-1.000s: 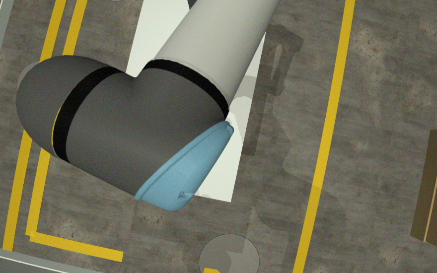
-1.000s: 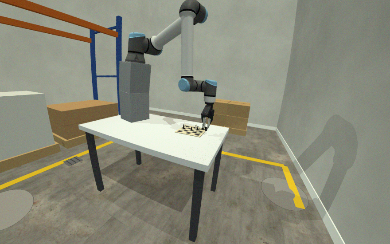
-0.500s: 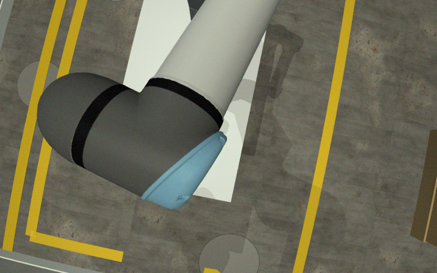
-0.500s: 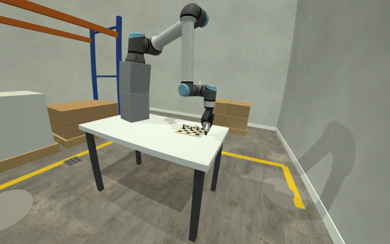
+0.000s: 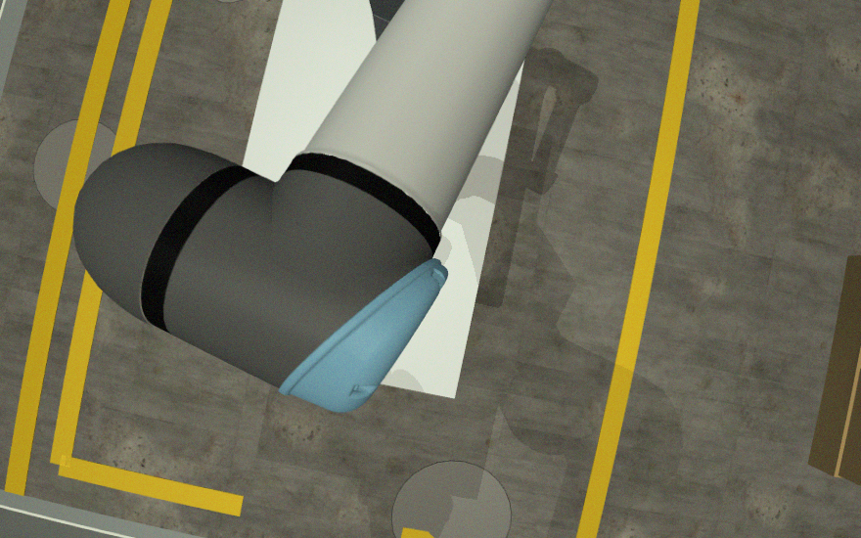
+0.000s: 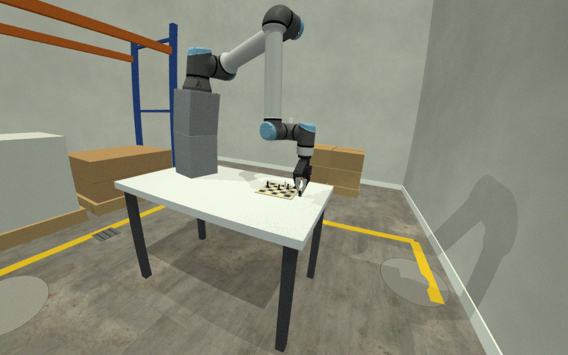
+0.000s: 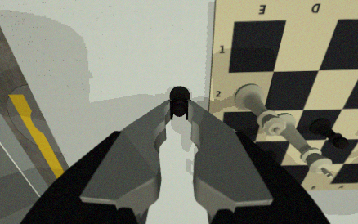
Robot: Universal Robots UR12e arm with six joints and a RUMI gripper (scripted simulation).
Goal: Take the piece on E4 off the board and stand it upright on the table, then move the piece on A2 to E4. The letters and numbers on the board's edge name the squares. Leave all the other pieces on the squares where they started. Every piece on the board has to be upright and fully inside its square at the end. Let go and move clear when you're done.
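In the wrist view my gripper [image 7: 179, 101] is shut on a small black chess piece [image 7: 179, 100] and holds it low over the white table, just off the board's edge beside row 2. The chessboard [image 7: 303, 94] lies to the right, with the letters E, D, C along its top edge. White pieces [image 7: 250, 98] stand on it near row 2 and below, and a black piece [image 7: 325, 131] stands further right. In the exterior view the gripper [image 6: 300, 184] hangs at the board's right edge [image 6: 278, 189]. The top view shows only the arm's elbow [image 5: 253, 267].
The table's right edge and the floor with a yellow line [image 7: 33, 131] lie left of the gripper in the wrist view. A grey pedestal [image 6: 195, 131] stands at the back of the table. Cardboard boxes [image 6: 337, 162] sit behind the table.
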